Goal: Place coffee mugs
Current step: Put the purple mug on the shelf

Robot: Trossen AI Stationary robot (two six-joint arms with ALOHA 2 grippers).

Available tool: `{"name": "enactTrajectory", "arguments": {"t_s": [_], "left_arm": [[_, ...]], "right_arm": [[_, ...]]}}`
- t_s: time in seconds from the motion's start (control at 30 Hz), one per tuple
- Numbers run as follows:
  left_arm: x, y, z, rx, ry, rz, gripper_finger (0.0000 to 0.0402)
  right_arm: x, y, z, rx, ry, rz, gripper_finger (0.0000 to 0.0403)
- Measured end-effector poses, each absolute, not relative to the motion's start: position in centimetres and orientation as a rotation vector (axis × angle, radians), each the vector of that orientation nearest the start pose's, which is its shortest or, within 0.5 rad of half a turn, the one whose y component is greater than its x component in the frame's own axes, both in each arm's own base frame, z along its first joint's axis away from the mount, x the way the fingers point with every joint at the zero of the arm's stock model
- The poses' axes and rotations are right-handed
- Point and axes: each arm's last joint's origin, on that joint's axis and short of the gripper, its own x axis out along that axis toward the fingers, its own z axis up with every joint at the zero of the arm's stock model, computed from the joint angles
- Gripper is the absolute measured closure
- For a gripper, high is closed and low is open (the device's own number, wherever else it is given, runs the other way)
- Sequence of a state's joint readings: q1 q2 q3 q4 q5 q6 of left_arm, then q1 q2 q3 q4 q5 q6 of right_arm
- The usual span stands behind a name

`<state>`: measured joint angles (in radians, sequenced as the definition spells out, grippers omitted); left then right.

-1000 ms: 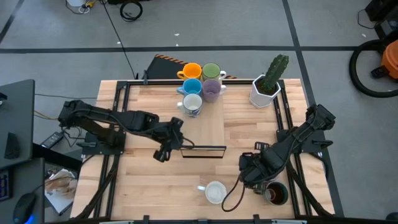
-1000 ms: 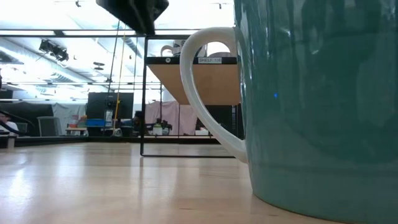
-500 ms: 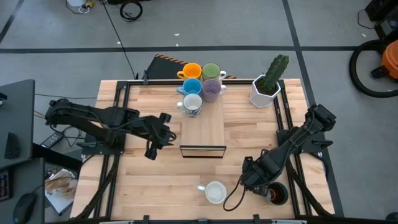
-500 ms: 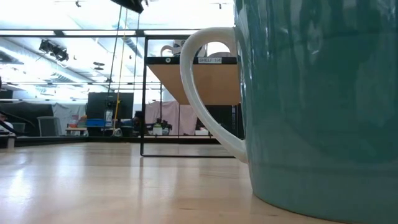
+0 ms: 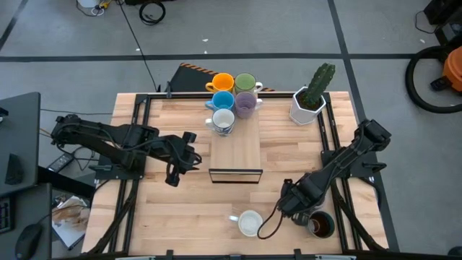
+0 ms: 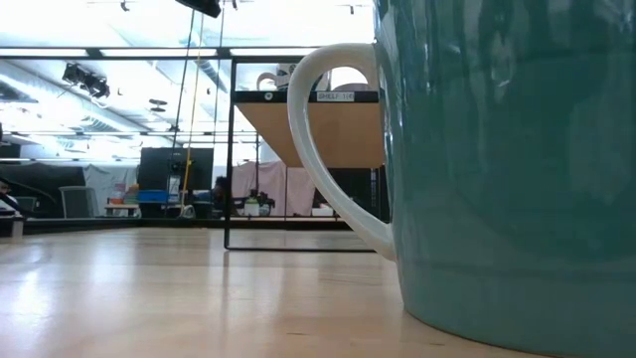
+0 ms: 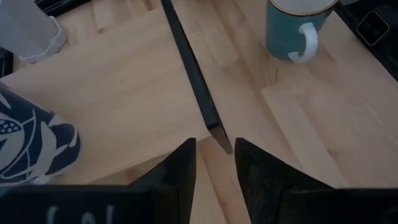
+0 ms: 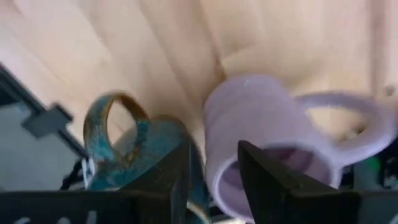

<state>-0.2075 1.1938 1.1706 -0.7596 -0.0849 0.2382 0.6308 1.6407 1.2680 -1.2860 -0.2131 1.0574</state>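
One purple mug point(image 8: 261, 130), rigid, slippery, breakable, sits beside the dark mug point(image 8: 134, 143); right gripper point(image 8: 211, 171) released, should pinch its rim. Left gripper point(image 7: 211, 165) released.

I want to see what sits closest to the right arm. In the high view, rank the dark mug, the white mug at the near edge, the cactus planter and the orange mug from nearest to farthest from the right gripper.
From the right gripper:
1. Dark mug, beside it at the near right corner.
2. White mug, near edge, toward the middle.
3. Cactus planter, far right.
4. Orange mug, far edge, in the mug cluster.
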Motion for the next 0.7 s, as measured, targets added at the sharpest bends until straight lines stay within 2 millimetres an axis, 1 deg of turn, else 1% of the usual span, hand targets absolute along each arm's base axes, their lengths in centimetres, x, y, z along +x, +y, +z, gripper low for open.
{"name": "enactTrajectory", "arguments": {"t_s": [0.13, 0.3, 0.4, 0.53, 0.63, 0.7], "left_arm": [[23.3, -4.7, 33.5, 0.335, 0.76, -0.206, 0.0285], [23.3, -4.7, 33.5, 0.323, 0.762, -0.201, 0.0285], [23.3, -4.7, 33.5, 0.322, 0.762, -0.201, 0.0285], [23.3, -4.7, 33.5, 0.321, 0.763, -0.201, 0.0285], [23.3, -4.6, 33.4, 0.32, 0.769, -0.201, 0.0285], [23.2, -4.6, 33.4, 0.324, 0.772, -0.202, 0.0285]], "right_arm": [[21.5, 16.3, 25.5, 0.46, 1.698, -0.345, 0.0263], [20.8, 15.9, 26.3, 0.533, 1.7, -0.406, 0.0263], [20.7, 16.0, 25.7, 0.568, 1.744, -0.397, 0.0263], [20.7, 16.2, 24.1, 0.598, 1.752, -0.364, 0.0263], [20.3, 15.9, 22.7, 0.59, 1.786, -0.38, 0.0263], [20.1, 15.8, 22.2, 0.58, 1.8, -0.375, 0.0263]]}}
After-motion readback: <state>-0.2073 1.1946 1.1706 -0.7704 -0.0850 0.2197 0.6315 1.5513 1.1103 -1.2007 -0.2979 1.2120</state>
